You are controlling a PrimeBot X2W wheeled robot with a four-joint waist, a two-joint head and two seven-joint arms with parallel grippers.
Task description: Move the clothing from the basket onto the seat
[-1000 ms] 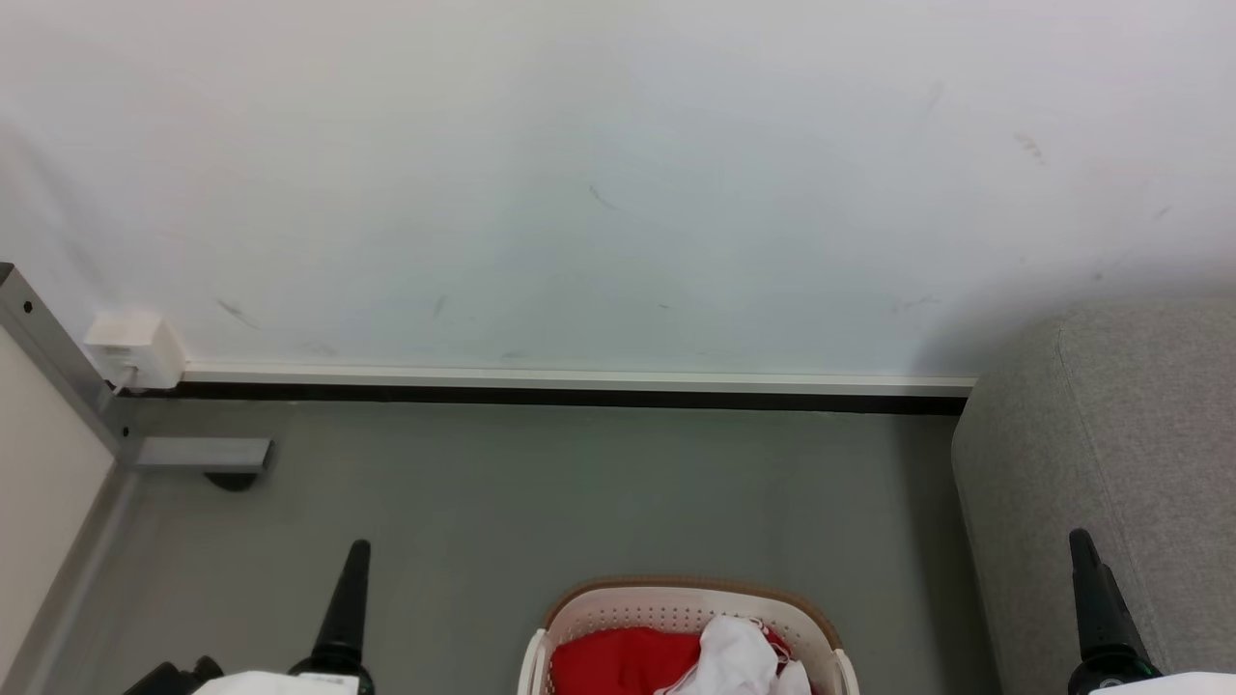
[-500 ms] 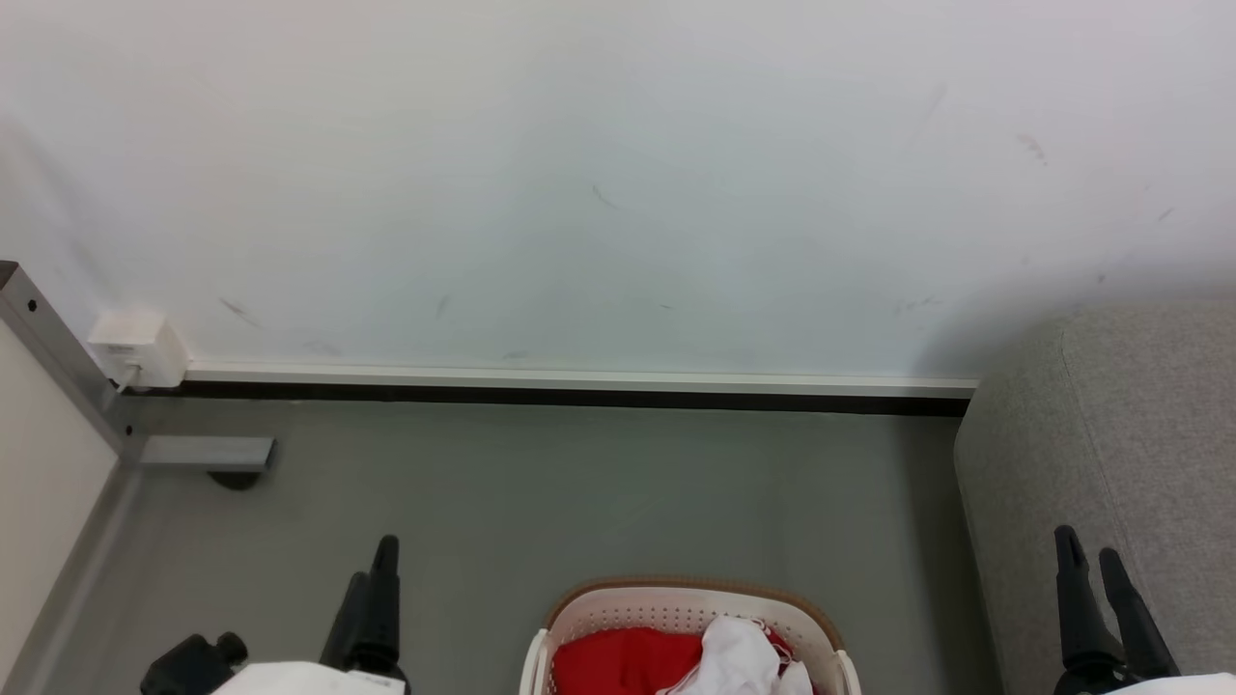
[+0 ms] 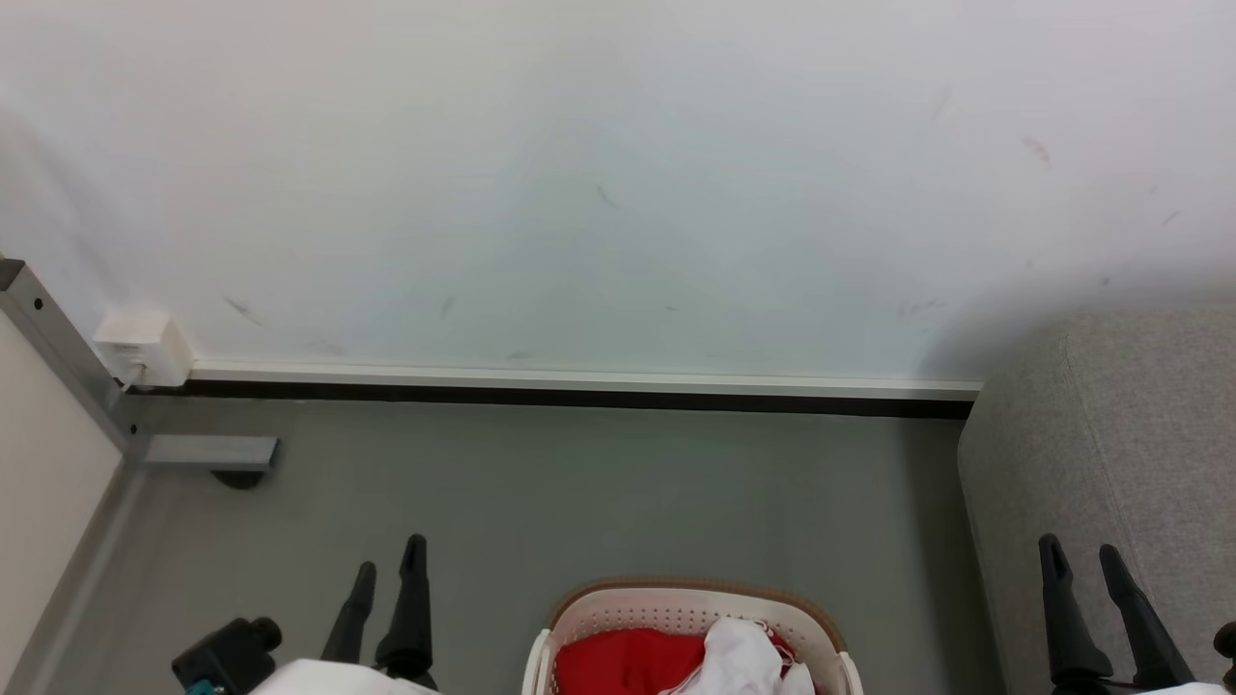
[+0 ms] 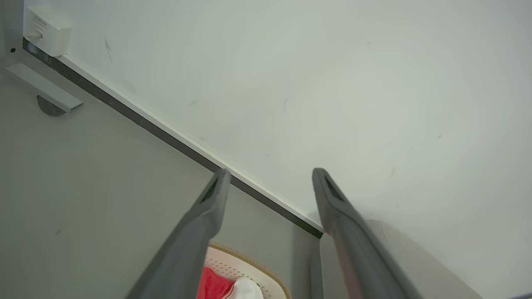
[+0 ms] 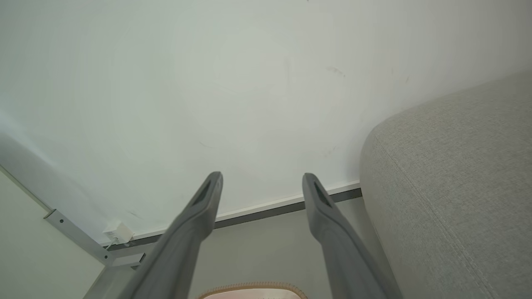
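In the head view, the left gripper (image 3: 389, 558) stood with its fingers spread and empty. The basket (image 3: 695, 589) sat to its right, with the red and white clothing (image 3: 618, 661) heaped inside. The right gripper (image 3: 1080, 550), likewise spread and empty, hung before the seat (image 3: 1110, 434).

In the left wrist view, basket and clothing lay low between the parted fingers.

In the right wrist view, the seat rose just right of the parted fingers, and the basket's rim lay below them.
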